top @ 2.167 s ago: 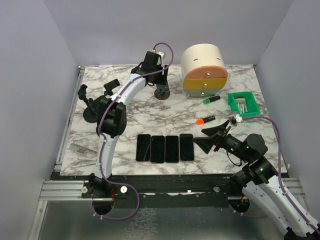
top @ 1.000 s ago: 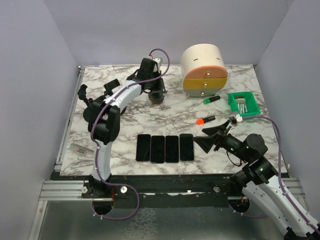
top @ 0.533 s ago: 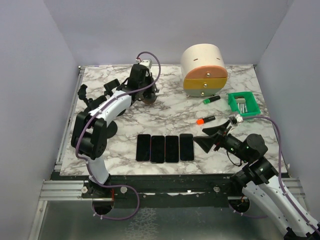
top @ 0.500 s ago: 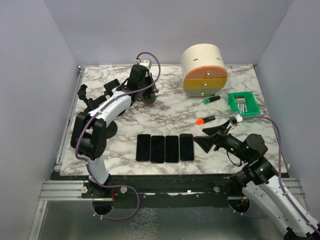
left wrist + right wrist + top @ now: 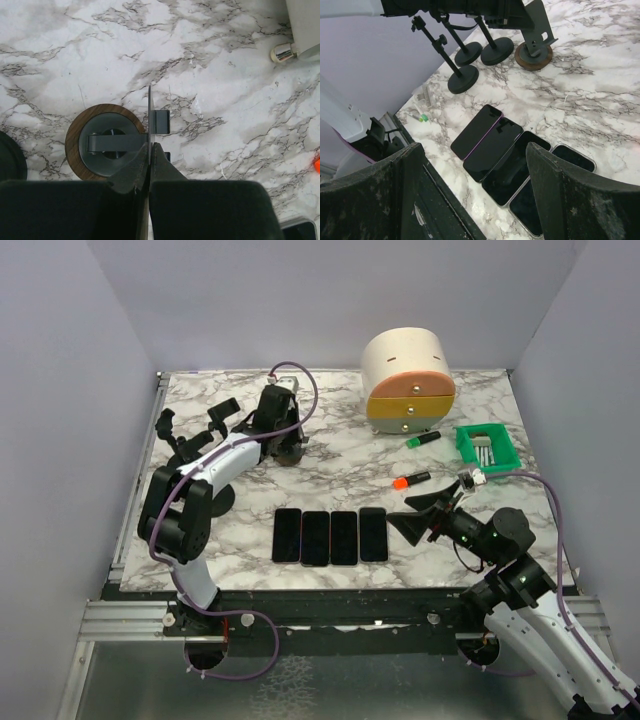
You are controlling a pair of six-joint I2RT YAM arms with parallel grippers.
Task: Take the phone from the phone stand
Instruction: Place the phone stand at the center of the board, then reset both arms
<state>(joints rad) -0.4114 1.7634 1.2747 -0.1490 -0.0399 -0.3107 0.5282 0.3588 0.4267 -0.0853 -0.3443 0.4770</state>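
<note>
Broadly, the marble table [image 5: 330, 468] carries most of its clutter along the far and right sides. The largest thing on it is a round cream drawer unit [image 5: 405, 365] at the far right of centre. Its orange and yellow drawer fronts are closed, so whatever is inside is hidden.

At the far left, three black stands [image 5: 464, 80] with round bases crowd together. The phone stand [image 5: 105, 142] sits just to the right of them on its wooden base. The left gripper [image 5: 149, 149] is pinched tight on the stand's thin upright plate, seen edge-on between the two fingers. The left arm arches over the black stands.

Four phones [image 5: 344, 536] lie flat, touching side by side in a row at the near middle of the table, well apart from the stand. I cannot tell which of them the task means.

The right gripper [image 5: 400, 513] hangs just right of that row with its jaws spread wide and nothing between them.

Near the right edge is a green tray [image 5: 512, 455] holding a few pale, silvery pieces [image 5: 485, 448] that are too small to make out. A green marker [image 5: 424, 439] lies between the tray and the drawer unit. An orange marker [image 5: 411, 480] lies just beyond the right gripper.
</note>
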